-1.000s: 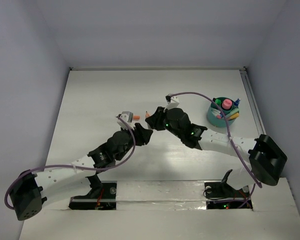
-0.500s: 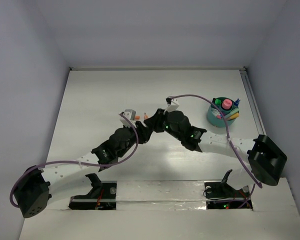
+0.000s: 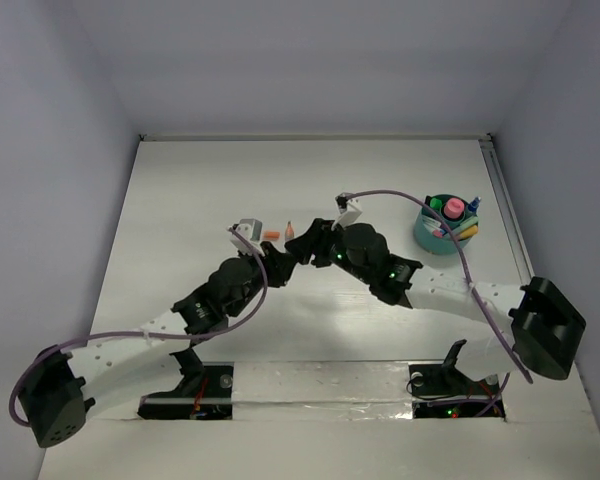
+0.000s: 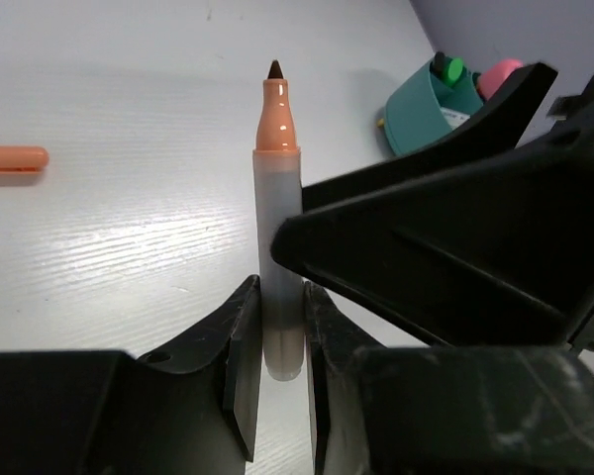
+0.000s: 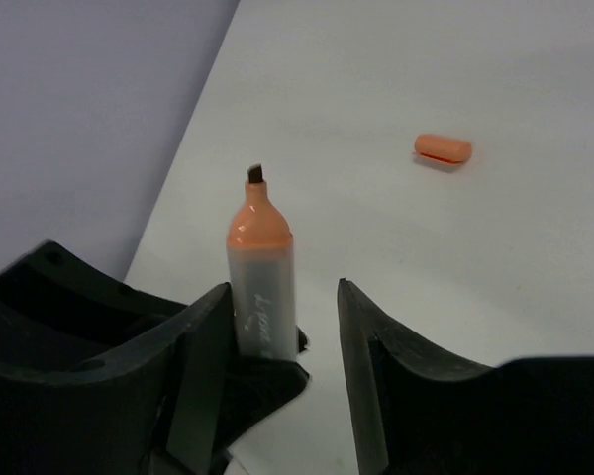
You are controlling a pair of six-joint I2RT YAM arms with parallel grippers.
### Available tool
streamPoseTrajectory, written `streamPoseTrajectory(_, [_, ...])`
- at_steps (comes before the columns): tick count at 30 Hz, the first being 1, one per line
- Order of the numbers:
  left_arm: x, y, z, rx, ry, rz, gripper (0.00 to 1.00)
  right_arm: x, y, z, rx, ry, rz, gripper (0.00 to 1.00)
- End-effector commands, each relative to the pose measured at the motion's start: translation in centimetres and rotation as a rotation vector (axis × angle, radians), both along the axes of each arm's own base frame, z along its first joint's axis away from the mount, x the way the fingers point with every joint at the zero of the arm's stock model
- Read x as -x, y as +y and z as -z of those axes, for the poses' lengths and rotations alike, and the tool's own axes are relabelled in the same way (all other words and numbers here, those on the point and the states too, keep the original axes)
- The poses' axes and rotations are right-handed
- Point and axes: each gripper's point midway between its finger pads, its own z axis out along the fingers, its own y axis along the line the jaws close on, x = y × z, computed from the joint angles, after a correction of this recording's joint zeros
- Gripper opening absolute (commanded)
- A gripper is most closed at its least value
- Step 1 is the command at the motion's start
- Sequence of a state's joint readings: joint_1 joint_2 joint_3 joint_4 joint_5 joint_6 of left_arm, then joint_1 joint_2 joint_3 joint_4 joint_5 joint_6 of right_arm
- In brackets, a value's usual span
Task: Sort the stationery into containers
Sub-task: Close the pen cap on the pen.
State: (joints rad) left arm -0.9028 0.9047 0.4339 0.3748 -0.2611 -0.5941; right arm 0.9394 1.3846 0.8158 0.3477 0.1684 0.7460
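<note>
**Marker handover point: state of both grippers**

**Top external view.** We see a white table [image 3: 180, 200] enclosed by pale lavender walls [image 3: 310, 60]. Both arms reach inward and meet near the table's middle. The left gripper [image 3: 283, 257] and right gripper [image 3: 303, 243] are just beside each other. The orange tip of a marker [image 3: 291, 231] projects between them. A loose orange cap [image 3: 270, 236] lies on the table just left of that tip. The teal tub [image 3: 423, 235] stands well apart at the far right, with several items upright inside it. From this view we cannot tell how far either pair of fingers is parted.

**Left wrist view.** The left gripper [image 4: 279, 371] is pressed together on the lower end of the marker [image 4: 275, 228]. Both fingers touch the grey barrel. The salmon collar and dark tip point away from the camera. One black finger [image 4: 426, 247] of the right gripper crosses the barrel from the right. The cap [image 4: 10, 158] lies on the table at the left edge, and the tub [image 4: 416, 114] sits beyond at upper right.

**Right wrist view.** The right gripper [image 5: 277, 366] is spread. The marker [image 5: 260, 287] stands between its fingers, close against the one on the left of the view. A clear gap separates it from the other finger. The cap [image 5: 443, 148] lies apart on the table.
</note>
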Motion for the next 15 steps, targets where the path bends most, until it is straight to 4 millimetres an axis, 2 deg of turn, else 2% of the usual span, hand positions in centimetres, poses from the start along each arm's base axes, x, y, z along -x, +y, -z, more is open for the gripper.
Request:
streamPoseTrajectory(1, [-0.1,2.1,-2.3,0.027,-0.066,-0.061,0.00,0.8,-1.3,-0.7,0.070,-0.038,0.003,0.61])
streamPoseTrajectory(6, [0.8,4.9,-2.0,0.013,-0.044,-0.123,0.00,0.5,-3.3,-1.2,0.126,-0.067,0.016,0.62])
streamPoseTrajectory(8, [1.1,6.1,-2.7,0.021,-0.049,-0.143,0.00,0.9,-3.4,-0.6,0.138,-0.062,-0.001,0.53])
streamPoseTrajectory(10, [1.6,7.0,-3.6,0.028,-0.053,-0.158,0.00,0.7,-3.1,0.1,0.151,-0.045,-0.019,0.33])
streamPoseTrajectory(12, [2.0,7.4,-4.3,0.058,-0.049,-0.165,0.00,0.4,-1.9,1.7,0.181,-0.014,-0.050,0.20])
streamPoseTrajectory(15, [2.7,7.7,-5.6,0.096,-0.052,-0.150,0.00,-0.2,0.3,3.4,0.210,0.015,-0.123,0.18])
